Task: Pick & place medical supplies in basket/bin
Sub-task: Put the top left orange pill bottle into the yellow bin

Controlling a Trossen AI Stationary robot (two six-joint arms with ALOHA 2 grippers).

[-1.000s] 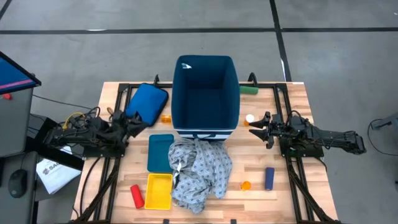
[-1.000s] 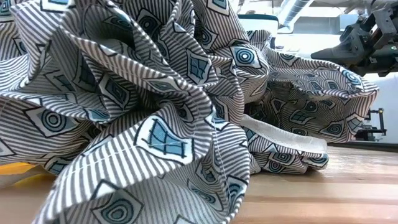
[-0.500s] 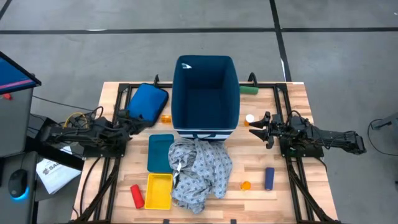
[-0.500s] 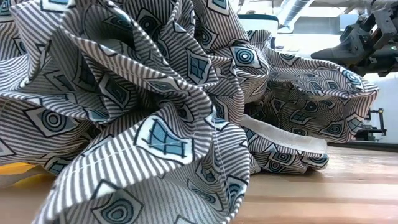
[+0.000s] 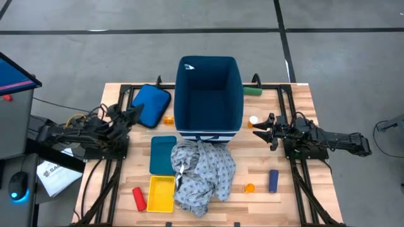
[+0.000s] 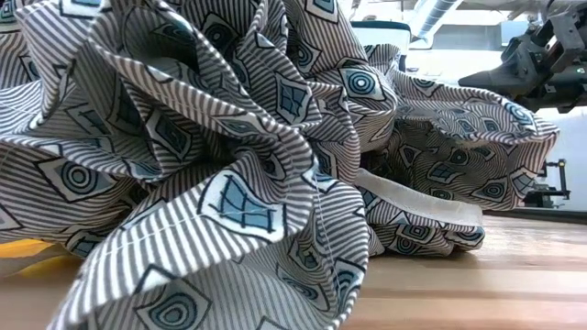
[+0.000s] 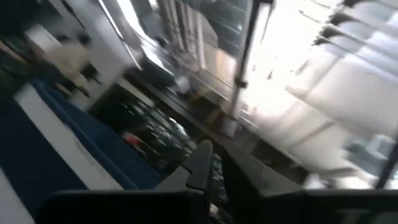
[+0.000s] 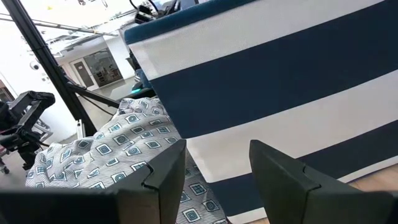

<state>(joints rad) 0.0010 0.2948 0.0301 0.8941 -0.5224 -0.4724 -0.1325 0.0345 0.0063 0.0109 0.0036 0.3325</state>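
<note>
A crumpled grey gown [image 5: 202, 173] with small blue diamond print lies heaped on the wooden bench [image 5: 297, 195], touching the front of the tall navy bin [image 5: 208, 94] with its white-striped base. The right tool [image 5: 257, 127] hovers spread beside the bin, holding nothing. The left tool [image 5: 136, 112] sits over the blue pouch [image 5: 151, 104]; it is almost pressed together

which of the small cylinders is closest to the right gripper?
The orange cylinder with the white cap, standing on the table just in front of the right gripper. The red cylinder is across the table, and the green cylinder lies to the right of the bin.
</note>
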